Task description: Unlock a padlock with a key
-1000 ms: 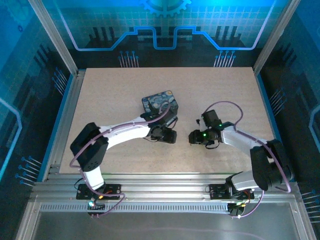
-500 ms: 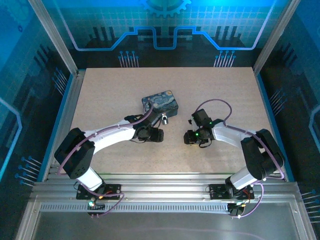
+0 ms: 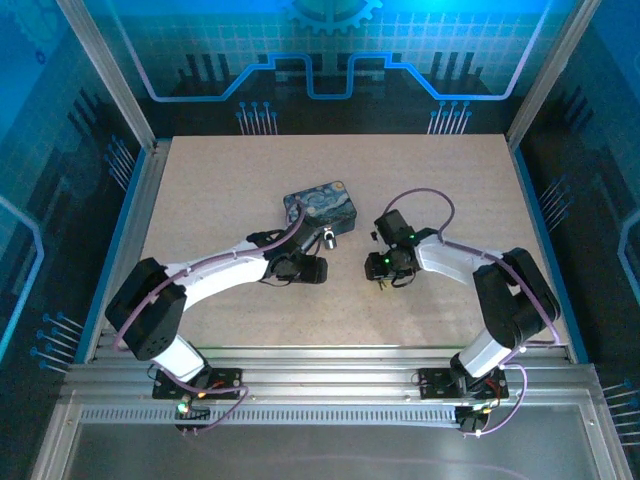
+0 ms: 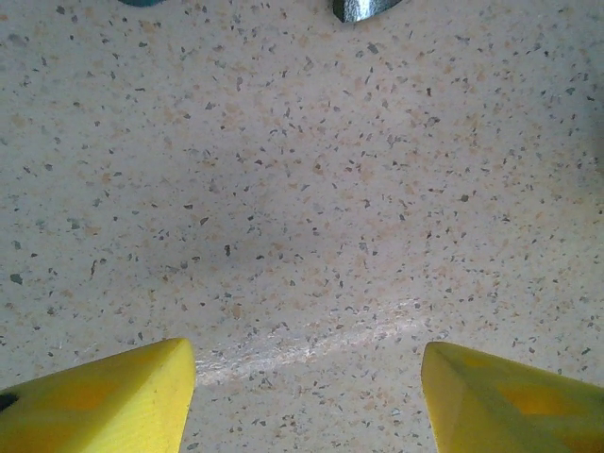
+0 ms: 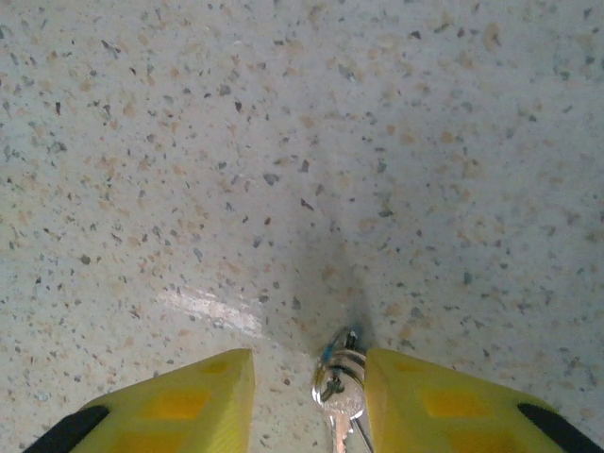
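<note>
Two grippers are low over the table (image 3: 220, 190). Your right gripper (image 5: 310, 363) has the key (image 5: 342, 389) between its yellow fingers (image 5: 189, 406). The key is small and silver, with a little ring at its upper end, and it sits at the bottom of the right wrist view, pointing along the fingers. It is just beside the finger on the right side of that view; whether it touches that finger is not possible to tell. On the other side a strip of bare table shows between the key and the other finger, so the jaws are not clamped on the key but stand partly apart around it.

Your left gripper (image 4: 307, 351) is spread wide and holds nothing; the speckled table shows between its fingers. The padlock (image 3: 328, 238) lies on the table ahead of this gripper, near but apart from it, and its shiny body shows at the top edge of the left wrist view. From above, you see the padlock just beside the near right corner of the dark blue box (image 3: 322, 205). The key and the padlock are apart, with the right gripper to the right of the padlock
</note>
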Action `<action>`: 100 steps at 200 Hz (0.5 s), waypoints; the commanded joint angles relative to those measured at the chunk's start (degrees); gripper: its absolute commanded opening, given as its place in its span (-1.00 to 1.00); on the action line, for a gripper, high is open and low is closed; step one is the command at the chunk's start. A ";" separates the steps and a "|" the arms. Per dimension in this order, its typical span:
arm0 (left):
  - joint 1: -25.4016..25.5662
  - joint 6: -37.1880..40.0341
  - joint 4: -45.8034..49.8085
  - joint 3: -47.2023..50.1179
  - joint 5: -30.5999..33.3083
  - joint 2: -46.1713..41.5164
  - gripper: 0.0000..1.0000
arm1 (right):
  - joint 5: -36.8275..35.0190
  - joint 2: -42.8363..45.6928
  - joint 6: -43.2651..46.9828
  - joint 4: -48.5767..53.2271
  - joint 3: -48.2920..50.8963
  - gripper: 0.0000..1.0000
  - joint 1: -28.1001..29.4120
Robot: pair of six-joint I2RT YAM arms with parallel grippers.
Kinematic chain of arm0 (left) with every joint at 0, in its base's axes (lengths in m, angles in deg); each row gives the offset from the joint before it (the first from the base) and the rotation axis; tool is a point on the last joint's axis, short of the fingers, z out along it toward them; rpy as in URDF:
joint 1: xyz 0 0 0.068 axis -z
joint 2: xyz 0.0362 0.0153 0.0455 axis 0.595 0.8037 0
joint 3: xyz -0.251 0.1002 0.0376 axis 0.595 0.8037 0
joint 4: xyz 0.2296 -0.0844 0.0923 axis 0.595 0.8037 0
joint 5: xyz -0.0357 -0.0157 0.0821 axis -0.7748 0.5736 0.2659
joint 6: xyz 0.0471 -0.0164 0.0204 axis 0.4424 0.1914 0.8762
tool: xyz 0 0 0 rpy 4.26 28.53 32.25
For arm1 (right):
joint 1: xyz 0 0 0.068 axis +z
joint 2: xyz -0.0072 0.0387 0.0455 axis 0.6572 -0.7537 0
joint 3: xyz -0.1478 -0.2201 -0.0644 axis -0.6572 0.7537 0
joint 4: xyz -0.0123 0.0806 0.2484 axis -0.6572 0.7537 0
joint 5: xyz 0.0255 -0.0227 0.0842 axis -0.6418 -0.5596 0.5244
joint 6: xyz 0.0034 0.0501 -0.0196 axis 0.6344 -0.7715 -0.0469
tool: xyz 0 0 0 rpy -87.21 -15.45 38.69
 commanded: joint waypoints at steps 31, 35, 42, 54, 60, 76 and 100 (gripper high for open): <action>-0.04 0.25 1.28 1.50 1.64 -2.02 0.31 | -6.24 -3.94 -0.33 5.22 -2.13 -0.38 2.77; -0.06 0.30 1.14 1.55 1.63 -1.99 0.31 | -6.73 -3.95 -0.51 5.53 -2.14 -0.39 2.89; -0.09 0.26 1.15 1.61 1.65 -2.08 0.31 | -7.29 -3.90 -0.66 6.09 -2.12 -0.41 3.15; -0.06 0.32 1.15 1.59 1.64 -2.01 0.31 | -7.87 -3.67 -0.89 6.51 -2.08 -0.46 3.34; -0.06 0.39 1.15 1.49 1.62 -2.02 0.31 | -7.98 -3.64 -0.94 6.55 -1.98 -0.48 3.41; -0.09 0.49 1.25 1.14 1.66 -1.93 0.31 | -8.33 -3.60 -1.32 6.64 -1.83 -0.57 3.38; -0.04 0.58 1.59 0.89 1.73 -2.13 0.31 | -8.10 -3.46 -1.88 6.41 -1.82 -0.76 3.29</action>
